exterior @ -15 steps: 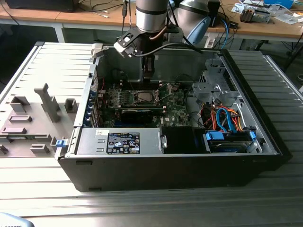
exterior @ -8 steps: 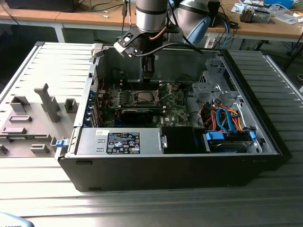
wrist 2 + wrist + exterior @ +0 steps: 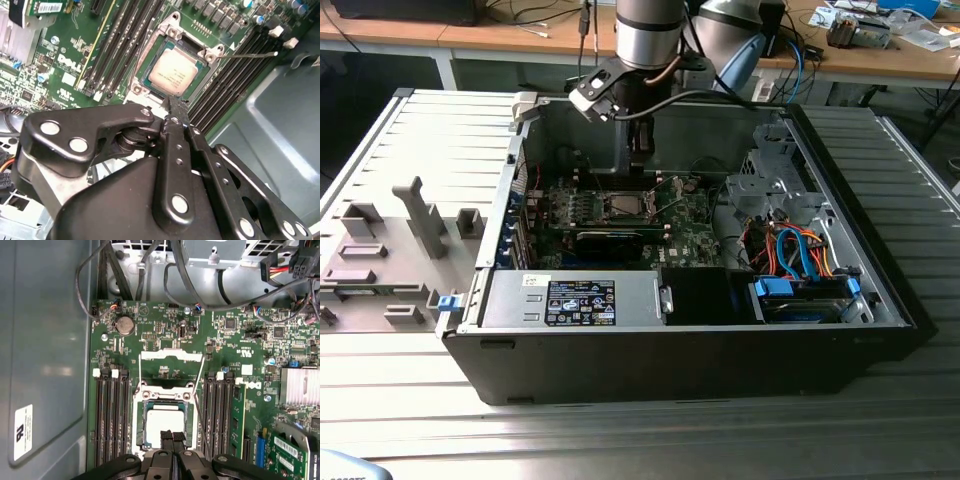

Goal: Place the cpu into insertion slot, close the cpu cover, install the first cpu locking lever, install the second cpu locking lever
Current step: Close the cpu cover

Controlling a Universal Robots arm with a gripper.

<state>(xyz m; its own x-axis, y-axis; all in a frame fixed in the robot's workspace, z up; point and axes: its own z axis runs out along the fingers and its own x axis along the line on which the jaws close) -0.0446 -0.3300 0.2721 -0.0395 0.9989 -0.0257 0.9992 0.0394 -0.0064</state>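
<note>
ONE ARM reaches down into the open case (image 3: 670, 360). Its gripper (image 3: 170, 102) is poised well above the board, clear of the cpu (image 3: 173, 72), jaws closed together and holding nothing. The cpu lies flat in the slot (image 3: 163, 394), on the board toward the far middle of the case in the exterior view.

The first step looks done. Closing the cover (image 3: 171, 355) appears to be the step in hand: the frame lies folded back on the board just beside the slot, not yet over the chip. By the look of it, that step calls for the closed tips to catch the frame's free edge and swing it over without nudging the cpu.

Count: one cpu, one slot, one cover, one gripper. One thin lever (image 3: 250, 54) sticks out over the memory slots (image 3: 114, 420), apparently unlatched. A second lever cannot be told for certain. Two banks of memory slots flank the slot.
</note>
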